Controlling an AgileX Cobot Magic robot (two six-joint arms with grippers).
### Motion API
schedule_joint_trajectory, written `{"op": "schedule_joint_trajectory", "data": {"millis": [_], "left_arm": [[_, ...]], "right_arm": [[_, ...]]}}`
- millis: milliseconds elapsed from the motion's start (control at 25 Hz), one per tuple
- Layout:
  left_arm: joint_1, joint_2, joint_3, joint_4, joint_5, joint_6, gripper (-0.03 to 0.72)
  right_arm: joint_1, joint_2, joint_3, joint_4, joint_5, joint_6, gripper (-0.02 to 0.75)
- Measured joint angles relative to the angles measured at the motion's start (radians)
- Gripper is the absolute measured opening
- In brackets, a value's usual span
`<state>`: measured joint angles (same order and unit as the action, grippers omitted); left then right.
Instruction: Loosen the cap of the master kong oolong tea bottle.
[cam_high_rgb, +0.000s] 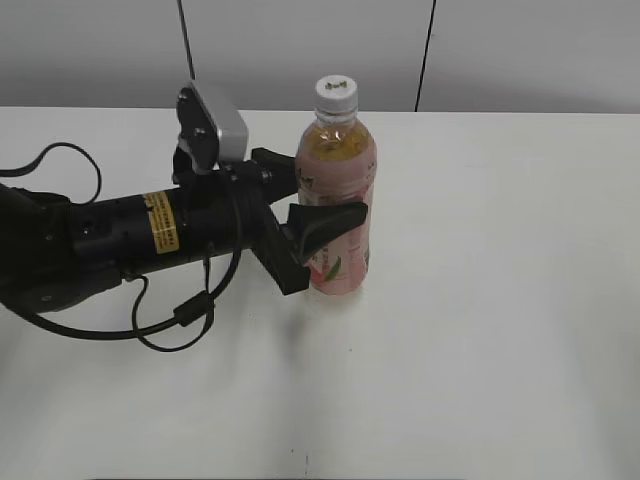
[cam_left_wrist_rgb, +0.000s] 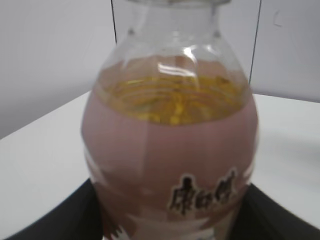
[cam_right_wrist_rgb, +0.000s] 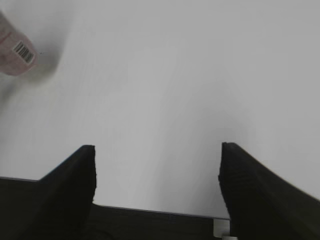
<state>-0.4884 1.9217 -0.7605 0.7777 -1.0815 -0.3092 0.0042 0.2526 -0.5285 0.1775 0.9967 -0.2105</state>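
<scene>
The master kong oolong tea bottle (cam_high_rgb: 342, 170) is held upright above the white table, with its pink label and amber tea. Its white cap (cam_high_rgb: 336, 93) is on top, with nothing touching it. My left gripper (cam_high_rgb: 318, 200) reaches in from the left, and its two black fingers clasp the bottle's middle. In the left wrist view the bottle (cam_left_wrist_rgb: 170, 135) fills the frame between the finger edges, and the cap is cut off at the top. My right gripper (cam_right_wrist_rgb: 157, 165) is open and empty over bare table. The bottle's base with a barcode (cam_right_wrist_rgb: 19, 50) shows at that view's top left.
The white table (cam_high_rgb: 500, 300) extends around the bottle. A grey wall with dark vertical seams stands behind it. The left arm's black cable (cam_high_rgb: 170, 320) hangs in loops above the table at the left. The right arm is out of the exterior view.
</scene>
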Motion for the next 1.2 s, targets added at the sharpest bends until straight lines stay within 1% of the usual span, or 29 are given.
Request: {"op": "schedule_joint_trajectory", "data": {"millis": [120,200,360,520,600,720,840,1000,1080,1160,1200], "left_arm": [[0.025,-0.007,0.038,-0.002,0.016,-0.002,0.398],[0.037,-0.007,0.085,0.0,0.038,0.007,0.398],[0.041,-0.001,0.127,0.006,0.046,0.039,0.398],[0.042,0.053,0.127,-0.005,-0.049,0.05,0.398],[0.042,0.078,0.127,-0.011,-0.091,0.054,0.398],[0.042,0.095,0.127,-0.013,-0.12,0.056,0.398],[0.042,0.097,0.127,-0.015,-0.125,0.056,0.398],[0.042,0.097,0.127,-0.015,-0.125,0.056,0.398],[0.042,0.097,0.127,-0.015,-0.127,0.056,0.398],[0.042,0.097,0.127,-0.015,-0.127,0.056,0.398],[0.042,0.097,0.127,-0.015,-0.127,0.056,0.398]], "right_arm": [[0.0,0.049,-0.002,0.088,-0.021,-0.07,0.578],[0.0,0.076,-0.005,0.149,-0.041,-0.121,0.578],[0.0,0.149,-0.007,0.285,-0.066,-0.23,0.578],[0.0,0.234,-0.017,0.418,-0.071,-0.343,0.578],[0.0,0.278,-0.049,0.446,-0.062,-0.378,0.567],[0.0,0.359,-0.149,0.456,-0.04,-0.403,0.537],[0.0,0.474,-0.27,0.464,-0.002,-0.409,0.524],[0.013,0.706,-0.434,0.462,0.086,-0.384,0.522],[0.057,0.813,-0.506,0.417,0.126,-0.331,0.522],[0.143,0.91,-0.573,0.342,0.147,-0.255,0.514],[0.207,0.96,-0.609,0.287,0.152,-0.21,0.509]]}}
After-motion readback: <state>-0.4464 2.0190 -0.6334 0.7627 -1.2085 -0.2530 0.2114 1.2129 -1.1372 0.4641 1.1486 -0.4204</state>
